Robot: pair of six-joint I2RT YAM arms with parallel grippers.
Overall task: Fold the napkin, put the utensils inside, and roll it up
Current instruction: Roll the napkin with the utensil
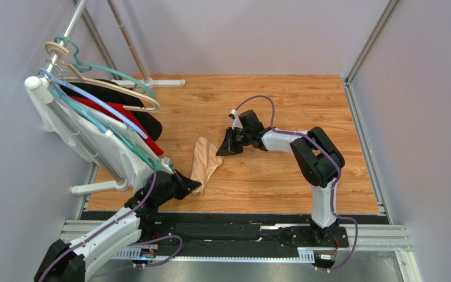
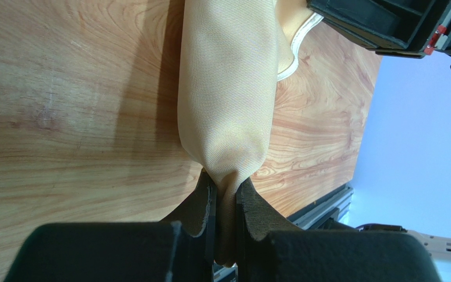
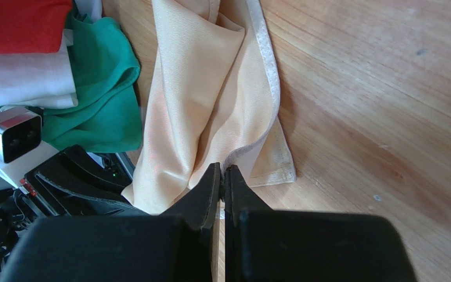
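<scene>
The napkin, pale peach cloth, is bunched into a narrow strip on the wooden table, left of centre. My left gripper is shut on its near end; in the left wrist view the cloth is squeezed between the jaws of the left gripper. My right gripper sits at the cloth's right edge. In the right wrist view the right gripper is shut on the napkin's pale hem, which rises into its tips. The utensils are out of view.
A clothes rack with hangers carrying white, red and black garments leans over the table's left side, its white foot beside my left arm. Green, white and red cloth lies close to the napkin. Grey walls enclose the table.
</scene>
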